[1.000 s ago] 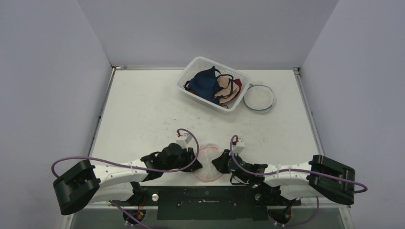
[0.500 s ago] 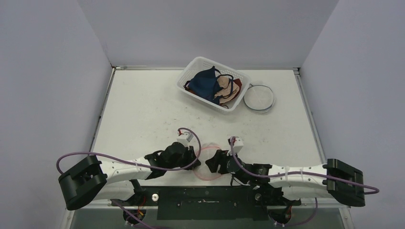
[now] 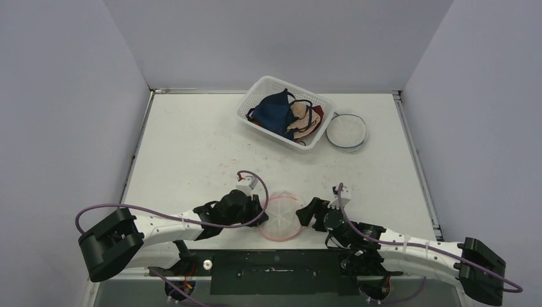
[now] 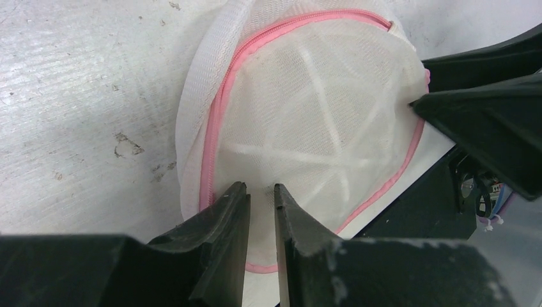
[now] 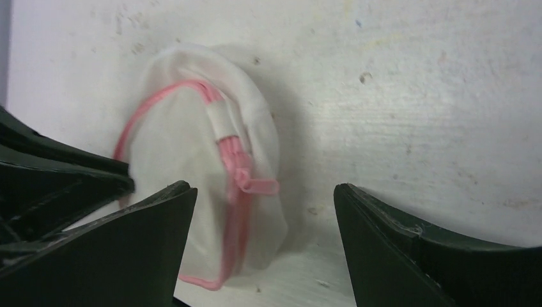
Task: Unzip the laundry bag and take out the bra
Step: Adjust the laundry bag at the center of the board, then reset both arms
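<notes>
The laundry bag (image 3: 281, 216) is a round white mesh pouch with a pink zipper, lying at the table's near edge between both arms. My left gripper (image 3: 261, 211) is at its left rim, and in the left wrist view the jaws of the left gripper (image 4: 262, 189) are nearly shut over the laundry bag's (image 4: 307, 121) mesh with nothing pinched between them. My right gripper (image 3: 309, 214) stands open just right of the bag. In the right wrist view the pink zipper pull (image 5: 262, 186) hangs free ahead of the right gripper (image 5: 263, 192). No bra shows through the mesh.
A white basket (image 3: 246, 110) with blue, beige and red garments sits at the back centre. A second round mesh bag (image 3: 347, 131) with dark trim lies to its right. A black rail (image 3: 275, 268) runs along the table's near edge below the laundry bag.
My right gripper has opened and drawn back to the right, off the bag. The bag now lies rounder and more exposed. The left gripper has held its place.
</notes>
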